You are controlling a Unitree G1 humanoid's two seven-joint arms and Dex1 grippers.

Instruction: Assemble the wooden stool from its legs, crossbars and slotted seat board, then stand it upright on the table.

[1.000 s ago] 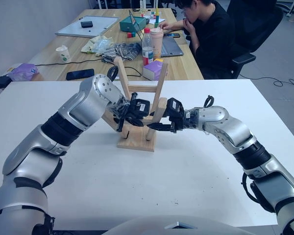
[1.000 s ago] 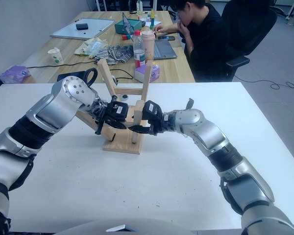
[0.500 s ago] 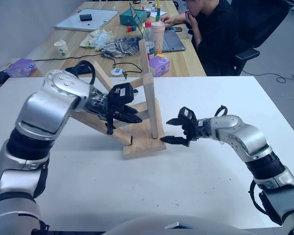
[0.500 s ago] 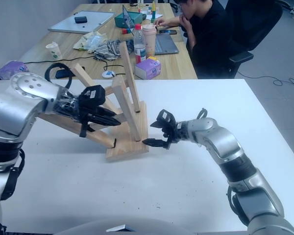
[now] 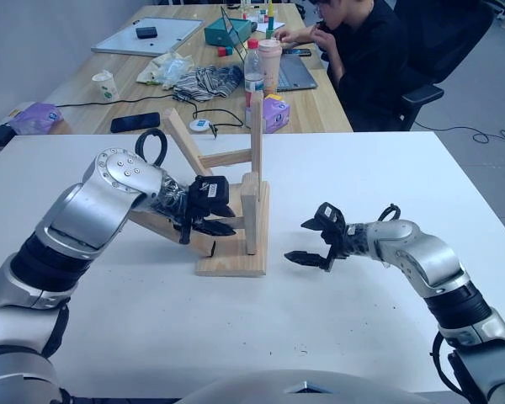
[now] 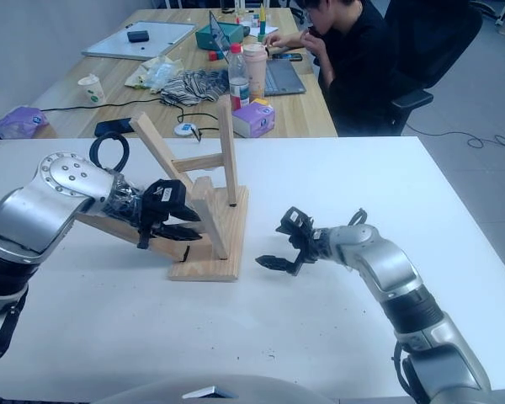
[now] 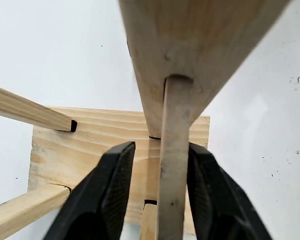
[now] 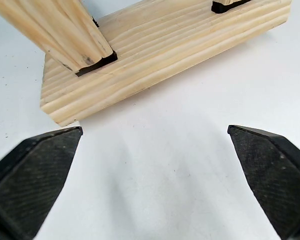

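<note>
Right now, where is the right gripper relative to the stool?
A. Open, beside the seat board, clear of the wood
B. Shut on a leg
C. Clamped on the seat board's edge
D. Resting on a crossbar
A: the right gripper has its fingers spread wide, and bare table shows between them and the seat board.

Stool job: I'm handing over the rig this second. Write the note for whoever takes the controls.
Left gripper: open, fingers straddling a low crossbar, with a gap on one side.
Right gripper: open and empty, just above the table, beside the seat board but apart from it.
Stool: upside down, seat board flat on the table, legs pointing up.
Done: legs and crossbars look seated in the board.
Left: flip it and stand it on its legs.
</note>
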